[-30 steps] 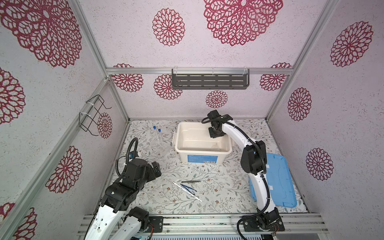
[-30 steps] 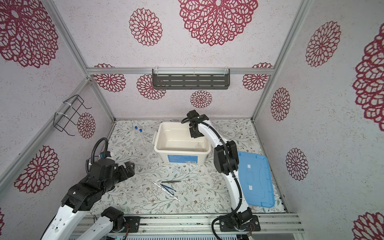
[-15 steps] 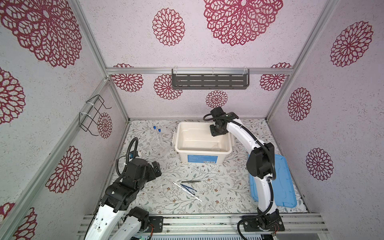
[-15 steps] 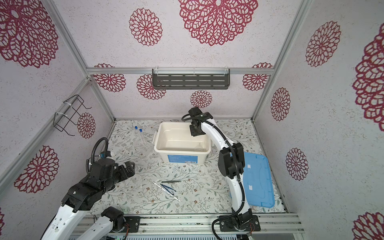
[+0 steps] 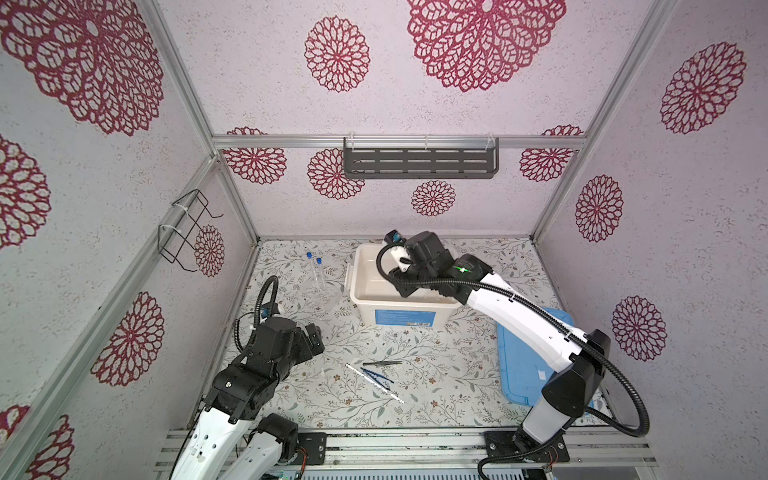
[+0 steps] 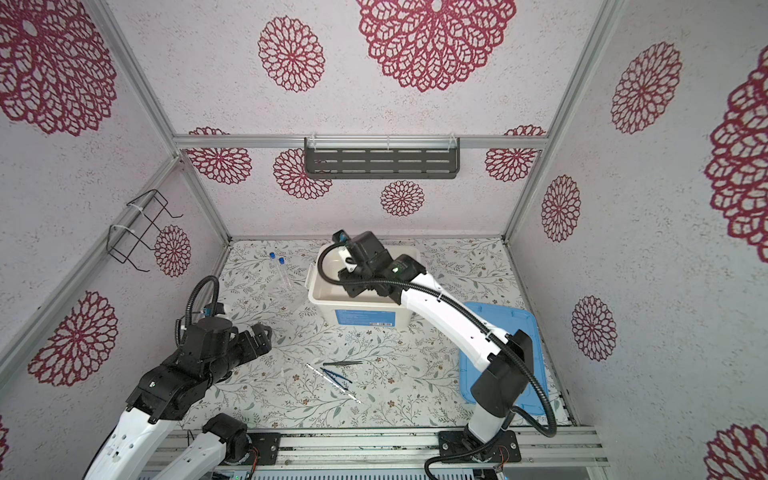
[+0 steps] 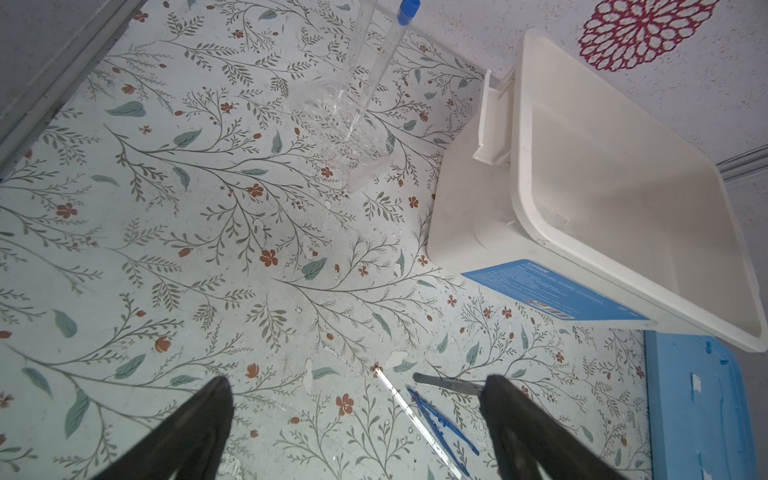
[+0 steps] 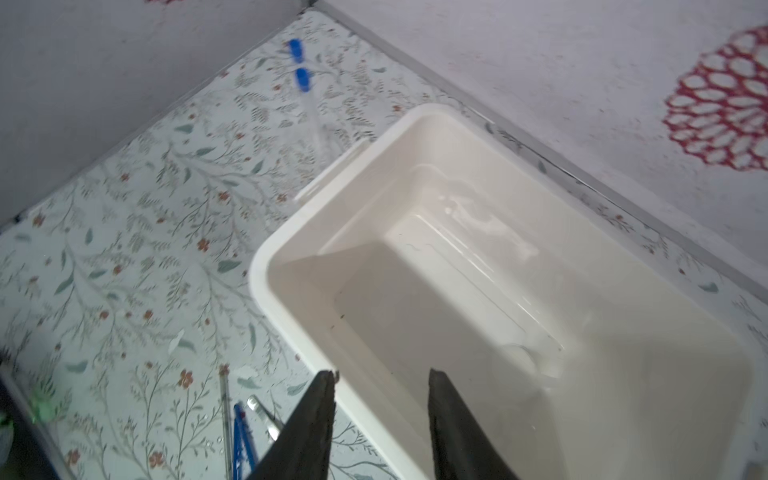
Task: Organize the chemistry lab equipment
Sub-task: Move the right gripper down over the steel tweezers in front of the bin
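Note:
Two clear tubes with blue caps (image 5: 314,266) (image 6: 276,262) (image 7: 384,58) (image 8: 301,62) stand in a see-through tube holder (image 5: 323,291) (image 7: 349,141) left of the white tub. On the mat in front lie dark metal tweezers (image 5: 382,363) (image 6: 343,363) (image 7: 444,382), blue tweezers (image 5: 376,375) (image 7: 440,419) and a thin white stick (image 5: 374,383) (image 7: 411,419). My left gripper (image 5: 313,336) (image 7: 357,382) is open above the mat, left of them. My right gripper (image 5: 406,286) (image 8: 382,374) hangs over the tub's near edge, open and holding nothing. A faint small clear vessel (image 8: 525,357) lies inside the tub.
The big white tub (image 5: 353,291) (image 6: 316,291) (image 7: 519,187) (image 8: 266,266) stands at the back centre. A flat blue lid (image 5: 523,365) (image 6: 536,332) (image 7: 698,415) lies to the right under the right arm. A grey shelf (image 5: 419,164) and a wire rack (image 5: 183,232) hang on the walls.
The right arm's elbow has swung right and toward the front, with its wrist still over the tub and its jaws a little wider. The left arm has not moved.

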`<state>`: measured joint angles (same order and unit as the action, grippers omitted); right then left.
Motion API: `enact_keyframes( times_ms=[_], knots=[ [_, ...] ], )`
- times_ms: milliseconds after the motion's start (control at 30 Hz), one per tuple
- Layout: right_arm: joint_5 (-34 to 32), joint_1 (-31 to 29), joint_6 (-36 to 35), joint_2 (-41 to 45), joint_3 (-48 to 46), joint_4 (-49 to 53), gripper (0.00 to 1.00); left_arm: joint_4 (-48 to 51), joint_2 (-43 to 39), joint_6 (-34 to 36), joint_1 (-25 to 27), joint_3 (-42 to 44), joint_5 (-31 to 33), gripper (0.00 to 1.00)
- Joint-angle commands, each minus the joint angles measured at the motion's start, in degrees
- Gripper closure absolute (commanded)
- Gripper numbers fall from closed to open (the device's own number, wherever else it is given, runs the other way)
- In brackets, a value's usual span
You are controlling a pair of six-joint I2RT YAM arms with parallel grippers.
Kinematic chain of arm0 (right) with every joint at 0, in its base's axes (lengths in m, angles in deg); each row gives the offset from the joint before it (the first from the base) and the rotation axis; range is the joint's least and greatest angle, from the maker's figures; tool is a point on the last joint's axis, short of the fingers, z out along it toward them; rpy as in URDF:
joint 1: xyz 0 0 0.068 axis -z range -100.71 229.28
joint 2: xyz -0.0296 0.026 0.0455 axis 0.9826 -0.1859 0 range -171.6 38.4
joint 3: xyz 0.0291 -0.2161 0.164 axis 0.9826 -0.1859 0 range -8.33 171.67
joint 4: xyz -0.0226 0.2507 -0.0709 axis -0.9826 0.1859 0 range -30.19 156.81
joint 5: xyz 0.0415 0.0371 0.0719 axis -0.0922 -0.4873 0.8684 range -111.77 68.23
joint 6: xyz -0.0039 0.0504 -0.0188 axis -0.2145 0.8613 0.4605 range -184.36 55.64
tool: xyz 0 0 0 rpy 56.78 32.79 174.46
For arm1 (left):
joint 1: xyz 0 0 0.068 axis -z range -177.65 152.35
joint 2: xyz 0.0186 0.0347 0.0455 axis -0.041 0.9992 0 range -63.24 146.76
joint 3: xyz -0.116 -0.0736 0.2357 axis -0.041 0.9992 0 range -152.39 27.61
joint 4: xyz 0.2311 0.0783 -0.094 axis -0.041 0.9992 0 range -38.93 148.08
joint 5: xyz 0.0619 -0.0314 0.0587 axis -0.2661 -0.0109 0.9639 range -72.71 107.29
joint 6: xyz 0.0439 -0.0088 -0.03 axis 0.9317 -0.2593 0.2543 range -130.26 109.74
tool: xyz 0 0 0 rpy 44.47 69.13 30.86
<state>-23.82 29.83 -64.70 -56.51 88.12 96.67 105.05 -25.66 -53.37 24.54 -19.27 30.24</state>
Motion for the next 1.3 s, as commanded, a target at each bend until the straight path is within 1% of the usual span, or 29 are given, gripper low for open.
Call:
enact_keyframes(
  times_ms=[0, 67, 133, 200, 300, 400, 500, 633, 833, 1067, 1167, 1267],
  knots=[
    [6.4, -3.7, -13.6, 5.2, -6.7, -2.4, 0.6, 0.5, -0.3, -0.2, -0.3, 1.2, 1.8, 0.03],
    [8.9, -5.9, -18.2, 8.2, -12.1, -4.1, 0.59, 0.1, -0.4, -0.1, -0.3, 1.2, 1.7, 0.03],
    [14.5, -6.8, -22.3, 11.3, -19.2, -7.2, 0.58, -0.1, -0.4, 0.0, -0.6, 1.3, 1.6, 0.03],
    [17.7, -7.5, -25.3, 13.8, -26.0, -11.0, 0.57, -0.2, 0.0, 0.0, -1.0, 1.4, 1.3, 0.03],
    [18.3, -8.5, -27.3, 15.8, -33.6, -15.7, 0.54, -0.1, 0.4, 0.0, -1.3, 1.4, 1.2, 0.03],
    [14.8, -8.6, -27.8, 15.0, -37.4, -16.6, 0.49, -0.2, 0.3, 0.0, -1.5, 1.5, 1.1, 0.03],
    [12.0, -8.7, -29.9, 12.8, -39.7, -15.8, 0.47, -0.6, 0.4, 0.0, -1.8, 1.7, 0.6, 0.03],
    [8.3, -8.6, -30.6, 9.6, -41.9, -17.6, 0.47, -0.8, 0.9, 0.0, -1.8, 1.9, 0.2, 0.03],
    [5.6, -8.2, -31.1, 5.9, -45.3, -22.3, 0.47, -1.0, 0.9, -0.5, -2.1, 1.8, -0.3, 0.02],
    [7.5, -6.6, -30.3, 2.2, -45.0, -26.2, 0.47, -3.7, 1.0, -3.2, -2.0, 3.9, -3.7, 0.03],
    [9.0, -6.1, -30.9, 0.3, -44.3, -26.4, 0.49, -4.1, 1.1, -3.3, -2.0, 3.9, -4.2, 0.03],
    [10.4, -5.7, -32.5, -1.7, -43.3, -25.6, 0.53, -4.1, 1.1, -3.1, -2.1, 3.8, -4.1, 0.03]
  ],
)
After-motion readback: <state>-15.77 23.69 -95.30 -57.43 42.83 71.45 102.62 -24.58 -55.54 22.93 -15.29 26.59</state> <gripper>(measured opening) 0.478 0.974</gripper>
